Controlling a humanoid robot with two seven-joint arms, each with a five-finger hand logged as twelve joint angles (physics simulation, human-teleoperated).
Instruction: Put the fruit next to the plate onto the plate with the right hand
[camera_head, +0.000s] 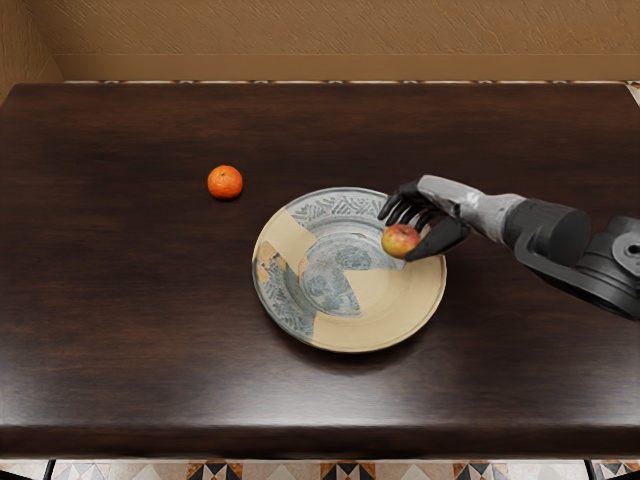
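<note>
Clasping smooth round reddish fruit (400, 240), right hand (432, 206) fingers (398, 207) above shallow patterned plate (345, 335).

Lost the right arm (570, 245) past the picture's right edge, beyond the elbow. Could not see the apple's (399, 241) side toward the palm, masked by the right hand (430, 215). Could not judge contact between apple and plate (300, 240). Cropped both ends of the counter (120, 330) at the side edges.

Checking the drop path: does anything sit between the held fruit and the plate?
Nothing visible. The fruit in the right robot hand hangs over the bare right side of the plate; the orange lies apart, to its left.
</note>
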